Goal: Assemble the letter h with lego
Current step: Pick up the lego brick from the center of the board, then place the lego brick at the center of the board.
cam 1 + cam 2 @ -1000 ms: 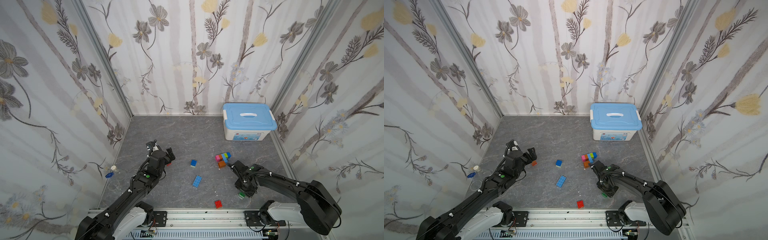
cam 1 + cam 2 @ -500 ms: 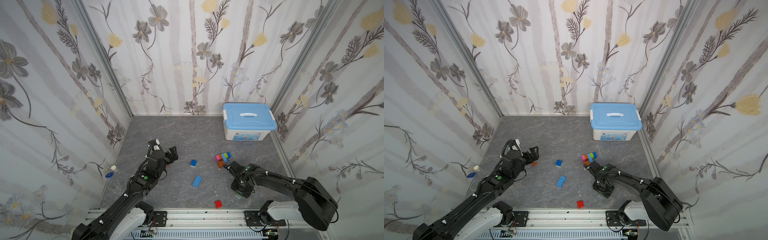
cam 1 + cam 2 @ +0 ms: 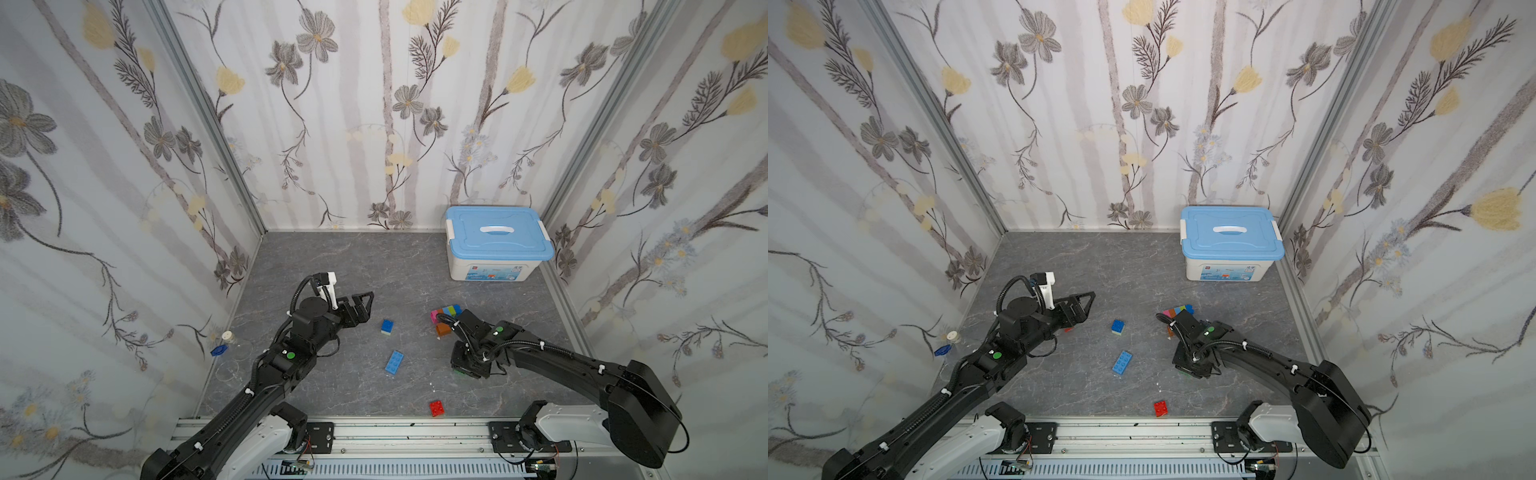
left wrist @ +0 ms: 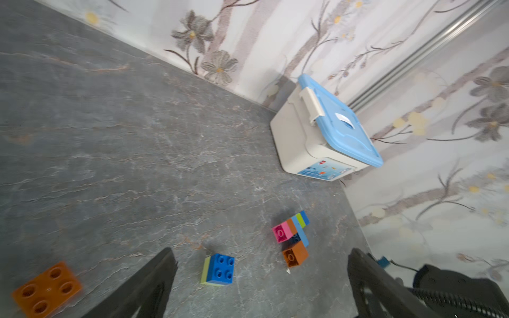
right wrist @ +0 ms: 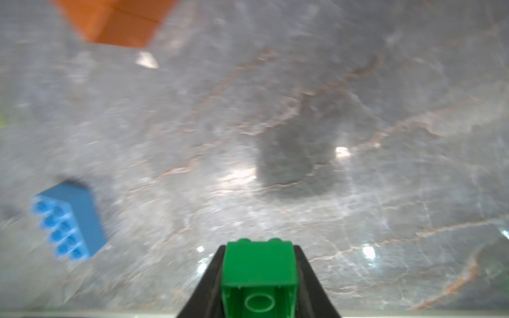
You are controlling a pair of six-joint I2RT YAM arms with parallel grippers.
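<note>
My right gripper (image 5: 259, 249) is shut on a green lego brick (image 5: 259, 267), studs pointing away, low over the floor; in a top view it (image 3: 465, 369) sits near an orange brick (image 3: 443, 330) joined to a cluster of pink, orange, blue and lime bricks (image 3: 445, 312) just beyond. My left gripper (image 4: 261, 252) is open and empty, aimed at a blue-on-lime brick (image 4: 219, 269). An orange brick (image 4: 46, 289) lies beside it. A long light-blue brick (image 3: 394, 362) lies mid-floor, and a red brick (image 3: 436, 408) by the front rail.
A white storage box with a light-blue lid (image 3: 496, 243) stands in the back right corner. Walls close in on three sides, and the metal rail (image 3: 374, 432) runs along the front. A small blue cap (image 3: 219, 350) lies by the left wall.
The right gripper has closed on the green brick and shifted slightly left. The left arm has swung its open gripper to the right, toward the blue-on-lime brick.
</note>
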